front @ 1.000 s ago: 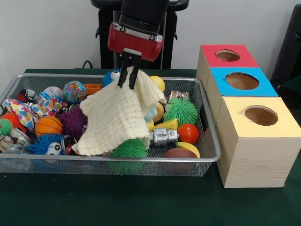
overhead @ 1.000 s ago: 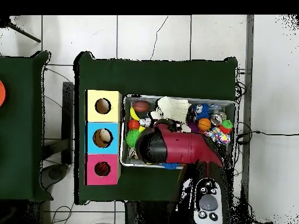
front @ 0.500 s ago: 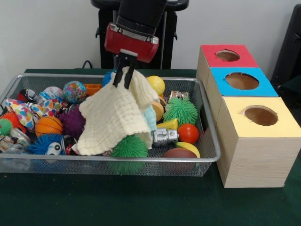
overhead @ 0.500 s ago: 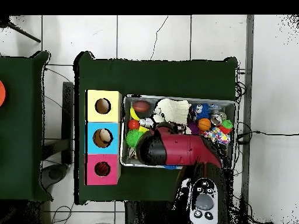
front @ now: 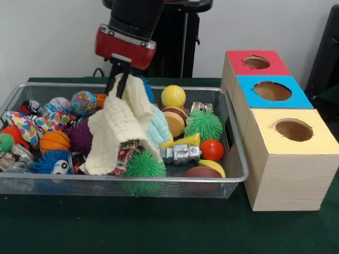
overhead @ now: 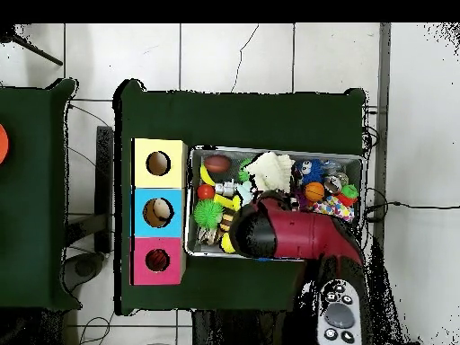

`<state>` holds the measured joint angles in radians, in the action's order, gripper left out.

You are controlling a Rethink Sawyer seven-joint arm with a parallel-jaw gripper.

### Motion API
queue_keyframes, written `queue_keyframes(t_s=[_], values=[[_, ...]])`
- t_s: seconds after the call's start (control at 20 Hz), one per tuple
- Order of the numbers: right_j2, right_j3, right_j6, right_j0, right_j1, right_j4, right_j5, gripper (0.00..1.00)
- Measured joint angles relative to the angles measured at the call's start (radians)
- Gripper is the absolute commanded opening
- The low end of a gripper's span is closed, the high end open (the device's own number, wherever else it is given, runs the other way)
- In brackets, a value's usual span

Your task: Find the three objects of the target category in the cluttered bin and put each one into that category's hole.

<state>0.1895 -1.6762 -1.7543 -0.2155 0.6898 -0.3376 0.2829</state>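
the gripper [front: 119, 85] has its jaws pinched on a top corner of the cream cloth [front: 117, 129], which hangs over the middle of the wire bin [front: 233, 174], likely lifted so the toys beneath it can be searched. the cloth is pale yellow, waffle-textured and limp, its lower edge draping onto a green spiky ball [front: 144, 165] and a purple one [front: 82, 138]. the 3 holed boxes [front: 270, 108] stand just beside the bin.

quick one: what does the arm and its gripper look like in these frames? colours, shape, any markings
Black upper arm segment ending in a glossy red, rounded wrist housing with a thin pale strip along its lower edge. Below it, the gripper has slim black fingers. From overhead, the arm is a bulky dark-red link with a black rounded end cap. No legible markings or loose cables visible.
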Motion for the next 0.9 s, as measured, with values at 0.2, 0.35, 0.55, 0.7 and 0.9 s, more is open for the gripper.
queue_keyframes(t_s=[0.2, 0.35, 0.55, 0.7, 0.9], values=[[-0.007, -0.004, 0.0, -0.043, 0.006, -0.011, -0.001, 0.0], [-0.017, -0.013, 0.0, -0.082, 0.014, -0.023, -0.003, 0.0], [-0.028, -0.027, 0.0, -0.124, 0.02, -0.035, -0.005, 0.0], [-0.034, -0.034, 0.0, -0.141, 0.02, -0.043, -0.007, 0.0], [-0.038, -0.037, 0.0, -0.146, 0.015, -0.058, -0.03, 0.0]])
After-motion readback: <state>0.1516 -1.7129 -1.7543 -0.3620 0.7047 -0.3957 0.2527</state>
